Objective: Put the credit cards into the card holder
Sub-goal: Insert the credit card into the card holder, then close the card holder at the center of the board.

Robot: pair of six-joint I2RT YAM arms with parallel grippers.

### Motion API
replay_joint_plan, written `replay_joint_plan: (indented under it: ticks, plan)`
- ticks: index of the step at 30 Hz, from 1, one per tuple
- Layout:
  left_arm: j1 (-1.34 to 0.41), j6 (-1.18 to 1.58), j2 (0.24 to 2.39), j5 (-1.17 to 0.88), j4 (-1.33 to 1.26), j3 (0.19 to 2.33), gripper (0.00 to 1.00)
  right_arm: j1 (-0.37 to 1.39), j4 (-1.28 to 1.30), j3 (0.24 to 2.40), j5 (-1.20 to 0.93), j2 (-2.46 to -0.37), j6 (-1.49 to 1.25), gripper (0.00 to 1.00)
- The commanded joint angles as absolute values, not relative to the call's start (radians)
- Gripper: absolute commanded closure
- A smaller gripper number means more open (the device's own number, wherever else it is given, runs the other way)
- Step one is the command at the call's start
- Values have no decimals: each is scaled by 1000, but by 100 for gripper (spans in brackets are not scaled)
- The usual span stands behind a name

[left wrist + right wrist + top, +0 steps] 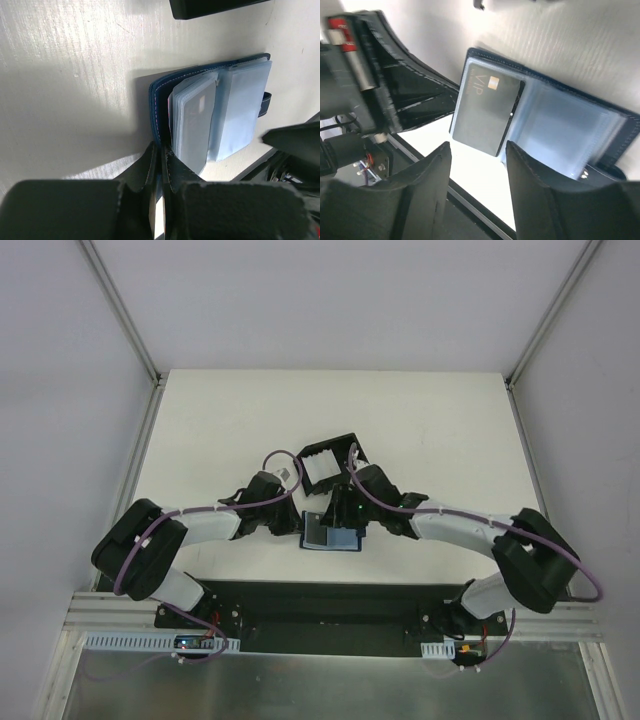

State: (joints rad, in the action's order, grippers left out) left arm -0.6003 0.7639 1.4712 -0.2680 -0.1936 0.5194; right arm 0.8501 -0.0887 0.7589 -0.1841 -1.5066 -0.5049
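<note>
The navy card holder (331, 534) lies open near the table's front edge, its pale blue sleeves up. A grey card marked VIP (487, 107) sits in its left half; it also shows in the left wrist view (195, 122). My left gripper (161, 152) is shut on the edge of the holder's (159, 107) left cover. My right gripper (477, 167) is open and empty, just above the holder. Whitish cards (322, 471) lie in the black tray (345, 447) behind the holder.
The black tray's edge (215, 7) shows just beyond the holder. The black base rail (320, 602) runs along the table's front edge, close to the holder. Both arms meet over the holder, with the left gripper (395, 95) close to the right one.
</note>
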Motion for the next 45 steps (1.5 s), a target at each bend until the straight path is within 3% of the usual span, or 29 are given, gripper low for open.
replay_joint_plan:
  ticks: [1, 8, 16, 27, 31, 34, 39, 45]
  plan:
    - [-595, 693, 1485, -187, -35, 471, 100, 847, 55, 752, -62, -1358, -414, 47]
    - [-595, 660, 1476, -187, -15, 480, 100, 801, 143, 692, -54, -1302, -454, 44]
    - [-595, 631, 1466, -193, -3, 491, 100, 792, 94, 673, -107, -1394, -502, 43]
    - [-595, 586, 1479, -206, 32, 534, 100, 814, -23, 721, -255, -1485, -511, 48]
    - [-595, 583, 1483, -204, 38, 538, 100, 831, -38, 736, -245, -1480, -515, 59]
    - [-595, 581, 1479, -199, 43, 537, 100, 841, -41, 739, -226, -1460, -518, 82]
    - [-595, 558, 1470, -172, 78, 549, 100, 847, -46, 741, -222, -1436, -519, 84]
    - [-595, 517, 1436, -130, 155, 584, 100, 847, -34, 741, -222, -1428, -509, 98]
